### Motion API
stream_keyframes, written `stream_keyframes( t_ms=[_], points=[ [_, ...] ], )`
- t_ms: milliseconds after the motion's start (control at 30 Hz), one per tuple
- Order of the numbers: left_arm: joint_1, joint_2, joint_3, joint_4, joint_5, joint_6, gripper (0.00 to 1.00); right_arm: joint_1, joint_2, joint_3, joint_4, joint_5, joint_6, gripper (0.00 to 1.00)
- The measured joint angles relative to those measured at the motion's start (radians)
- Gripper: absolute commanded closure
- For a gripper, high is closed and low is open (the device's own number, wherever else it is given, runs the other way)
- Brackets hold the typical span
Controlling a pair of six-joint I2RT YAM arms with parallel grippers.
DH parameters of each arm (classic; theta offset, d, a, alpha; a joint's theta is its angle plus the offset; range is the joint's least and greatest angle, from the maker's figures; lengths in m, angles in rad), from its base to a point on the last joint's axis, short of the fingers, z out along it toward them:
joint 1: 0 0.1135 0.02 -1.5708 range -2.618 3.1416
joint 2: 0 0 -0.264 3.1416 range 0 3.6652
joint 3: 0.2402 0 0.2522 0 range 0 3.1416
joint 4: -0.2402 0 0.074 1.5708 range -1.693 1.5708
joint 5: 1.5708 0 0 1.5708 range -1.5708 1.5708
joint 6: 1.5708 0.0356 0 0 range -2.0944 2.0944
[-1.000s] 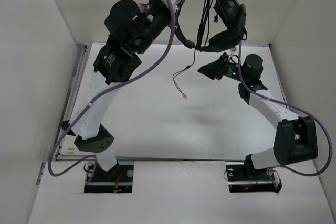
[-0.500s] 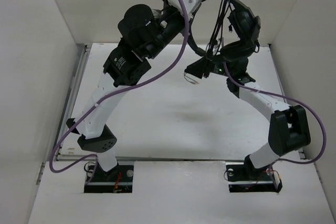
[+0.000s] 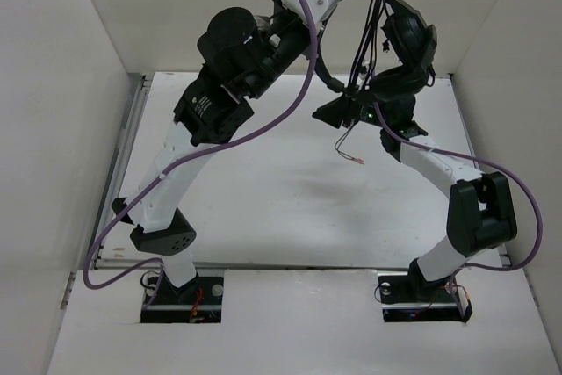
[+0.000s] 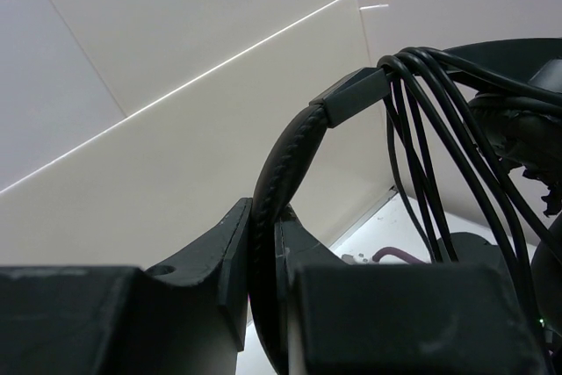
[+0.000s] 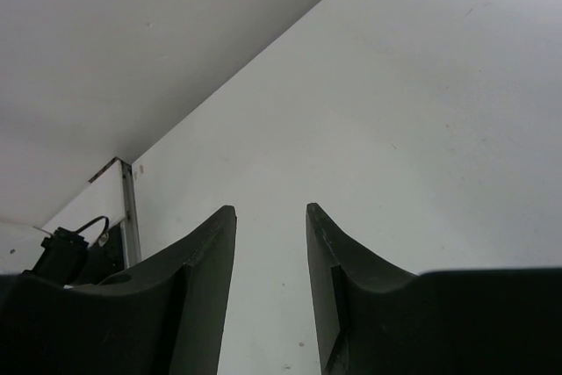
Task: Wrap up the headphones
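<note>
The right gripper (image 3: pixel 327 113) has swung in and slightly down from its outboard spot of a second ago. It now sits tucked just under the headphones (image 3: pixel 408 37), which hang in the air well above the table (image 3: pixel 263 191). Its own camera shows the fingers (image 5: pixel 211 252) spread apart with nothing between them, only bare table (image 5: pixel 421 129) beyond. The left gripper (image 4: pixel 263 243) has stayed clamped tight on the padded headband (image 4: pixel 290 147), holding the set aloft. Several turns of thin black cable (image 4: pixel 421 129) are draped over the band just past its fingertips. The loose end (image 3: pixel 360 160) has changed most. A second ago it dangled far to the left of the right gripper, half a second ago it was drawn up close beside it, and now it hangs free just below and to the right. By the look of it, a fresh loop has been laid over the band and the tail let go. The wrap seems well along, with only that short tail left to gather or tuck, and the right gripper is open and close enough to take it again.
</note>
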Motion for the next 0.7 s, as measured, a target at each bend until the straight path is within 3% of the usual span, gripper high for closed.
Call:
stream_keyframes(
  t_ms=[400, 700],
  points=[
    [0.014, 0.0, -0.003, 0.003, -0.003, 0.005, 0.97, -0.074, 0.0, -0.003, 0.003, 0.082, -0.003, 0.59],
    [0.061, -0.005, -0.03, 0.002, -0.007, 0.004, 0.97, -0.154, -0.001, -0.002, -0.029, 0.196, -0.093, 0.58]
  ],
)
